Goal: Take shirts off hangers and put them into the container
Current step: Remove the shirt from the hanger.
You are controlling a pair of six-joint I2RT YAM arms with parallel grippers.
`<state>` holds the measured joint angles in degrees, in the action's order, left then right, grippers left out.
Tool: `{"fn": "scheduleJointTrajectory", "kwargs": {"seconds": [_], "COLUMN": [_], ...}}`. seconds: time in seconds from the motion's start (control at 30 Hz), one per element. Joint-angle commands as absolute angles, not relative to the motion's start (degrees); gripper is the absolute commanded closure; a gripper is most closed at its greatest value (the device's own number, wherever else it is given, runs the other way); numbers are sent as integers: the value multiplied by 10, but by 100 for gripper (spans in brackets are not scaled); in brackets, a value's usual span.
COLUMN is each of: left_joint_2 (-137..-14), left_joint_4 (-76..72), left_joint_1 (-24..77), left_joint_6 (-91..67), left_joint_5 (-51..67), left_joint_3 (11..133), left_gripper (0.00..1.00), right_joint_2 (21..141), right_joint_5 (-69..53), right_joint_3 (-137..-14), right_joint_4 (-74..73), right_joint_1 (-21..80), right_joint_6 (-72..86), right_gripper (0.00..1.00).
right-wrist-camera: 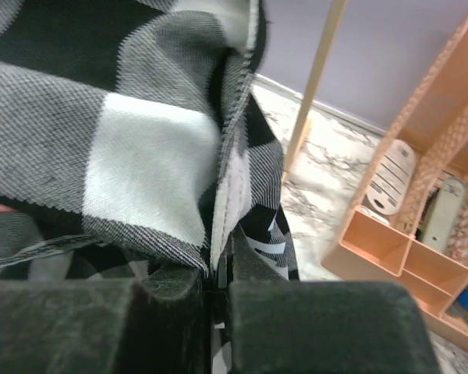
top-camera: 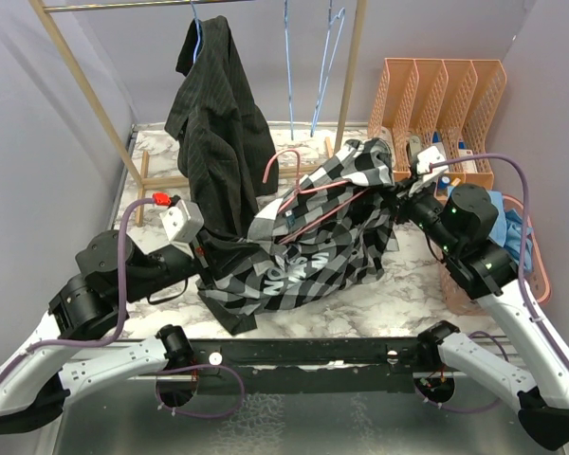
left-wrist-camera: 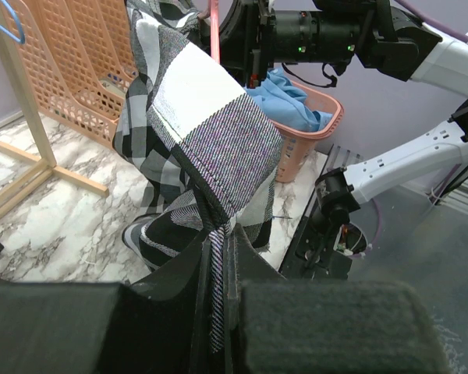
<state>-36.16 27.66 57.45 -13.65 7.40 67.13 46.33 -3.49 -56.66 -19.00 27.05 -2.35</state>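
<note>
pink hanger [top-camera: 283, 154]: mostly inside checked shirt [top-camera: 332, 237] | basket [top-camera: 542, 270]: largely behind right arm [top-camera: 474, 237]

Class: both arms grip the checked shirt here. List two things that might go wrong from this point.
1. The pink hanger is still threaded in the checked shirt, which the left gripper and right gripper both pinch. Pulling may snag it or drag it into the basket.
2. The pinstriped shirt on the rack drapes against the checked one and might get tugged down.
</note>
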Motion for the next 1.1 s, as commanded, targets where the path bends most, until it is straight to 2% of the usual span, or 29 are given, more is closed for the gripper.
{"fn": "scheduleJointTrajectory", "kwargs": {"seconds": [0.0,0.23,0.33,0.47,0.5,0.53,0.57,0.63,0.67,0.73,0.83,1.07], "left_joint_2": [-339,-316,-307,-300,-300,-301,-302,-306,-309,-318,-335,-378], "left_joint_4": [243,315,330,329,328,325,320,307,300,290,268,235], "left_joint_1": [574,574,574,574,574,573,574,574,574,574,574,574], "left_joint_6": [-142,-129,-129,-135,-134,-135,-134,-132,-131,-126,-120,-105], "left_joint_5": [61,38,49,59,60,59,59,58,57,56,62,86], "left_joint_3": [680,672,664,656,655,654,654,652,651,649,642,643], "left_gripper": [100,100,100,100,100,100,100,100,100,100,100,100], "right_joint_2": [460,452,466,489,499,511,522,535,537,528,501,491], "right_joint_5": [56,139,129,57,36,9,-16,-67,-88,-107,-120,-207], "right_joint_3": [-589,-682,-739,-811,-829,-851,-872,-911,-921,-928,-916,-940], "right_joint_4": [-180,-205,-235,-300,-327,-361,-397,-460,-484,-508,-509,-544], "right_joint_1": [272,272,271,272,271,271,271,271,271,271,271,271], "right_joint_6": [-54,-121,-133,-129,-126,-127,-127,-134,-139,-146,-167,-178], "right_gripper": [99,99,99,98,96,87,76,47,37,26,23,25]}}
